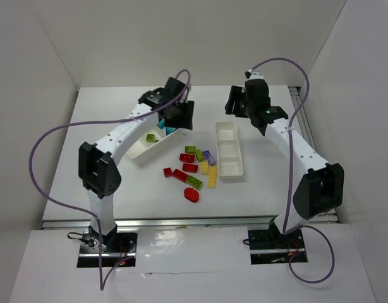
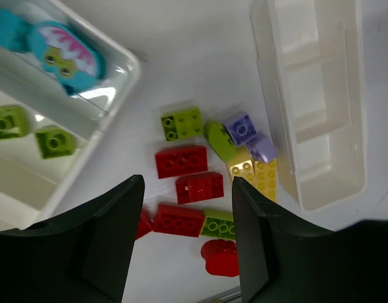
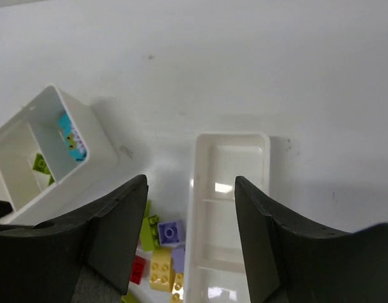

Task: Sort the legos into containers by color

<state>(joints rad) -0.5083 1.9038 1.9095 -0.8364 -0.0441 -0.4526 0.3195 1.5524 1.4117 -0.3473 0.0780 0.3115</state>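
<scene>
The left end effector [image 2: 187,189] hangs with its jaws partly apart and nothing between them, above the loose bricks [image 1: 193,169]. These red, green, yellow and lilac pieces lie in a cluster on the surface [image 1: 143,189] between the two trays, with a flat red oval [image 1: 193,194] nearest the arms. The wider tray [image 1: 140,156] holds two green bricks [image 2: 55,142] and what looks like a printed teal piece [image 2: 61,50]. The right end effector [image 3: 191,183], also parted and holding nothing, hovers near the far end of the narrow tray [image 1: 229,148].

On the white table [image 1: 137,196] lie loose legos [image 1: 189,167], a wider tray [image 1: 143,154] at their 10 o'clock, a narrower tray [image 1: 230,151] at 2 o'clock.
</scene>
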